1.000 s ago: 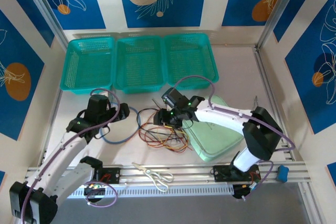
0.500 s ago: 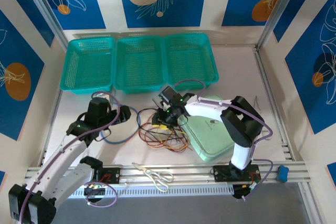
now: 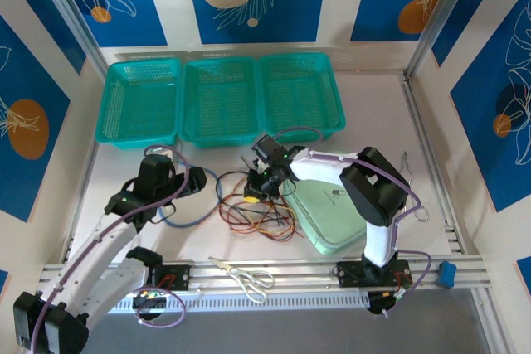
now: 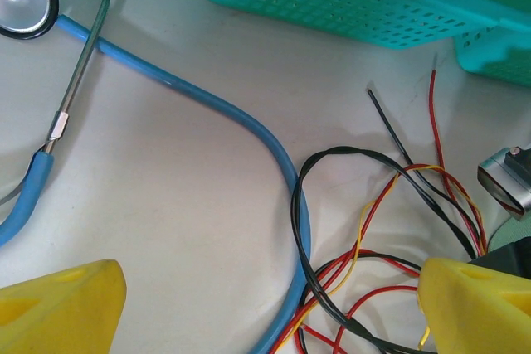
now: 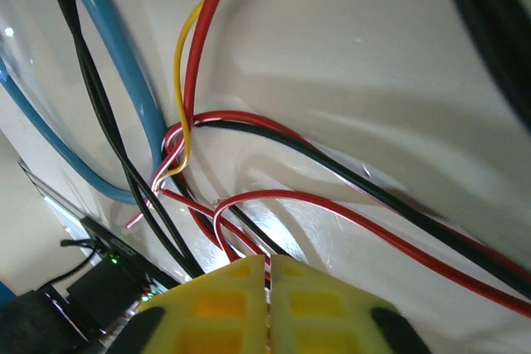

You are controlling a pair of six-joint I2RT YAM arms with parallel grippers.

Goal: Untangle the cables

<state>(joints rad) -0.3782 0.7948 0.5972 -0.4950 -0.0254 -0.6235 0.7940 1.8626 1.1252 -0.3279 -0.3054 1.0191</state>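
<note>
The cables [image 3: 257, 215] are seen tangled at the middle of the table [image 3: 373, 105], just right of a blue stethoscope [image 4: 170, 82]. The jaws of the right gripper [image 5: 267, 275] are pinched on a red strand; those of the left gripper [image 4: 265, 308] are spread wide.

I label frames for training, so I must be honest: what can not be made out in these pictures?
- Right wrist view: where the wire pinched in the shut right fingers runs on; they cover the cables there.
- Top view: single cables, too small to trace.
- Left wrist view: where the stethoscope tube ends, cut off by the bottom edge.
</note>
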